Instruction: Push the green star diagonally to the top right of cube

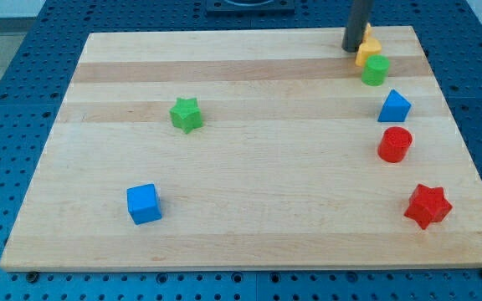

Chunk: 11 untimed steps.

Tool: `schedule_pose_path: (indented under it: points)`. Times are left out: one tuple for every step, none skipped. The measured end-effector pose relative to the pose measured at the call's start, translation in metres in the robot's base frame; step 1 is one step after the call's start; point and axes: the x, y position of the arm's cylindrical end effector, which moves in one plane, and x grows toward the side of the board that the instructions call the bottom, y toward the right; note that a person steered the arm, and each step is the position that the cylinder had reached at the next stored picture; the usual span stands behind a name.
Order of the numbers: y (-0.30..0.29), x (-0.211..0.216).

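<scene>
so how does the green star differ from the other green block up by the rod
The green star block has points and sits alone left of the board's middle; the rounder green block sits at the view's top right, touching a yellow block. My tip is beside that yellow block, far from the star. Both share one green.

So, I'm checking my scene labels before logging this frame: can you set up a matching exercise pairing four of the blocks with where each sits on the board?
Column 1:
1. green star
2. blue cube
3. red star
4. yellow block

Column 2:
A. view's bottom right
B. view's top right, beside my tip
C. view's bottom left
D. left of centre, upper half

Pairs: 1-D, 2-C, 3-A, 4-B
</scene>
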Motion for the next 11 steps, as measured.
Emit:
schedule_pose_path:
  points:
    - [-0.104, 0.003]
    - [-0.226, 0.034]
    - [-0.277, 0.094]
    - [-0.275, 0.128]
    - [-0.209, 0.196]
    - [-0.227, 0.190]
    - [-0.268, 0.171]
    - [-0.269, 0.230]
    - [-0.219, 0.255]
    - [-0.198, 0.244]
    - [-0.198, 0.210]
